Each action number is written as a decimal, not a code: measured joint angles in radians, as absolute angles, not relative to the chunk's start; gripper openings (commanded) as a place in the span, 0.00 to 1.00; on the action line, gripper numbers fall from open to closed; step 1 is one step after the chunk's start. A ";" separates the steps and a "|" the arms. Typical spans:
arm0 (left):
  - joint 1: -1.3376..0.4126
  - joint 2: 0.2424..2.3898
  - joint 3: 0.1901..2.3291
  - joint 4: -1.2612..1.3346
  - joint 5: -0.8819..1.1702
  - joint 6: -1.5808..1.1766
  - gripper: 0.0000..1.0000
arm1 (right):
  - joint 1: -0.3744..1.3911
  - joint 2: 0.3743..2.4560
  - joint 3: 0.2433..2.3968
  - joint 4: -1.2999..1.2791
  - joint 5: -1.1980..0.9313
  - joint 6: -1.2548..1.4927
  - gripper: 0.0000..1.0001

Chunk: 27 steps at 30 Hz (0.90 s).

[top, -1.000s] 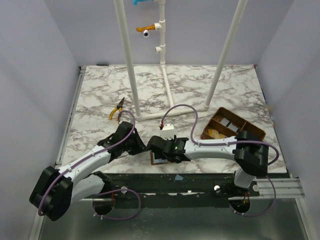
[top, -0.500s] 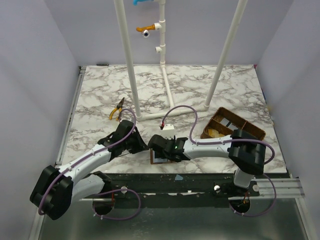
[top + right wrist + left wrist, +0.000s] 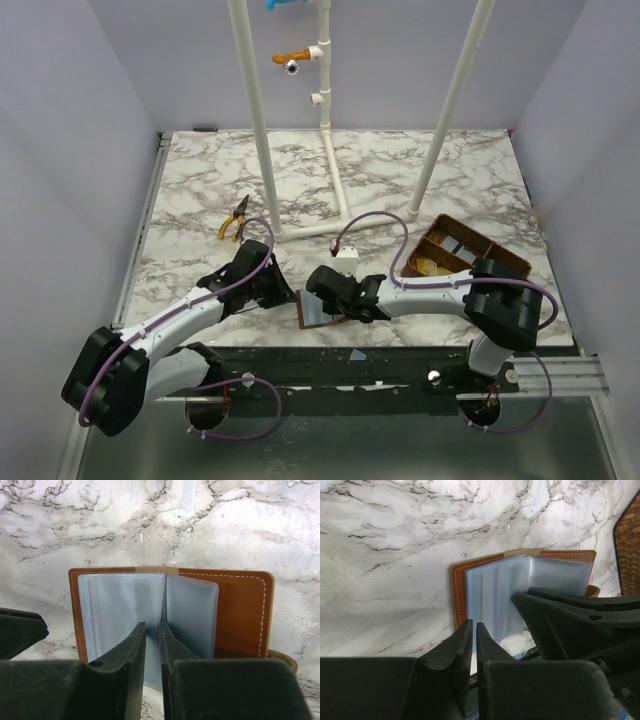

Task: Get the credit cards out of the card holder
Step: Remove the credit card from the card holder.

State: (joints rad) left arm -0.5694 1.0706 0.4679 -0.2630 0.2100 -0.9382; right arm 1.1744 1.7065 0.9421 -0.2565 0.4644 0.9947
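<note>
one card holder (image 3: 240,610) lies open on the marble table (image 3: 200,180) by its near edge, between the two arms. its blue-grey clear pockets stand up in several leaves, and those facing the wrist cameras look blank. the right pincer (image 3: 152,626) is pinching one upright pocket leaf. the left pincer (image 3: 471,627) is nearly pressed together, only a slit between its fingers, at the holder's left corner; whether it nips the leather i cannot tell. one woven basket (image 3: 629,545) sits to the right. one pair of yellow-handled pliers (image 3: 236,218) lies farther back on the left.

card holder (image 3: 490,585) half covered, basket (image 3: 629,540) edge-cropped
</note>
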 measured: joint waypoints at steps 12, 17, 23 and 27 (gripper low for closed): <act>-0.594 1.135 0.495 -0.246 0.268 -0.904 0.02 | 1.118 1.653 0.830 -0.113 0.356 1.021 0.01; -0.635 1.178 0.520 -0.222 0.278 -0.902 0.00 | 1.090 1.642 0.788 -0.037 0.291 1.031 0.01; -0.657 1.237 0.537 -0.202 0.276 -0.912 0.00 | 1.065 1.633 0.744 0.038 0.233 1.047 0.01; -0.660 1.254 0.534 -0.182 0.272 -0.925 0.00 | 1.058 1.625 0.726 0.063 0.214 1.055 0.01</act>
State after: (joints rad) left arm -0.6598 1.2541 0.5343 -0.1818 0.2722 -0.9253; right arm 1.0580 1.6253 0.7258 0.0628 0.2142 1.0550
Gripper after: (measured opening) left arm 0.009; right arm 0.008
